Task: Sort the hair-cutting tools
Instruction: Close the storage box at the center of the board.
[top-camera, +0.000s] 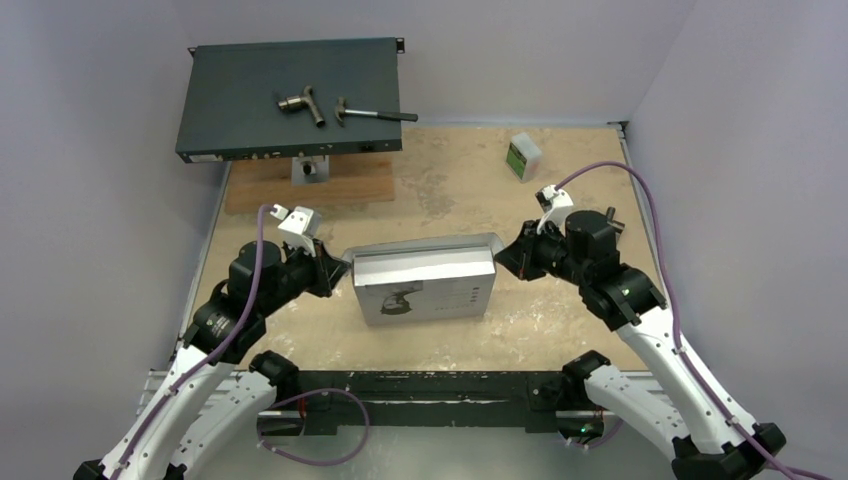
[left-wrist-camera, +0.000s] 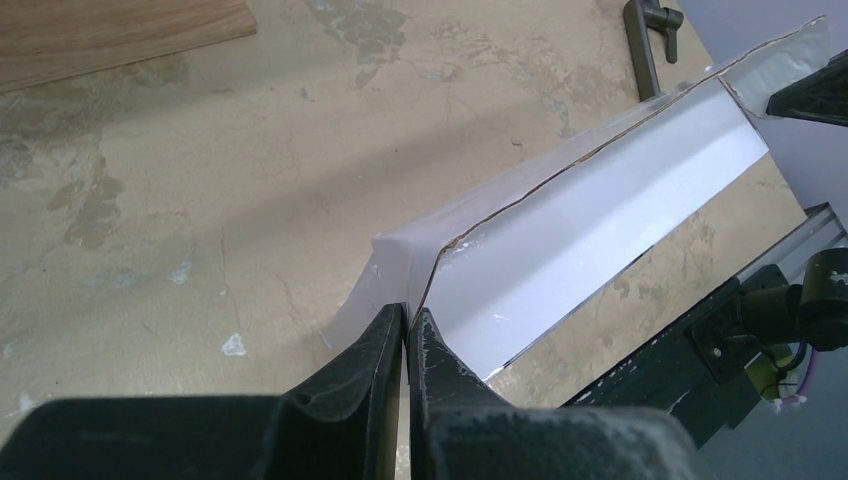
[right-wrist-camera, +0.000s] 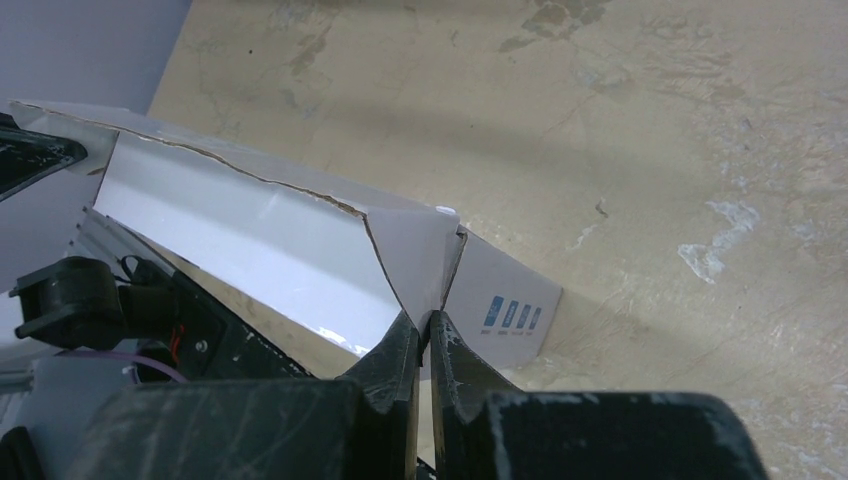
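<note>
A white cardboard box (top-camera: 425, 290) with a clipper printed on its front lies mid-table between both arms. Its lid (top-camera: 425, 262) is partly lifted. My left gripper (top-camera: 340, 268) is shut on the lid's left end flap (left-wrist-camera: 395, 265); the fingertips (left-wrist-camera: 385, 335) pinch the thin card. At the other end, my right gripper (top-camera: 503, 255) is shut on the lid's right flap (right-wrist-camera: 415, 255), next to the box's end panel (right-wrist-camera: 505, 315) with blue icons. The hair-cutting tools themselves are hidden; no loose piece shows in any view.
A black rack unit (top-camera: 290, 100) sits at the back left on a wooden board (top-camera: 310, 185), carrying a metal pipe fitting (top-camera: 300, 103) and a hammer (top-camera: 375, 114). A small white-and-green box (top-camera: 523, 157) stands back right. A dark T-shaped handle (left-wrist-camera: 650, 40) lies right of the box.
</note>
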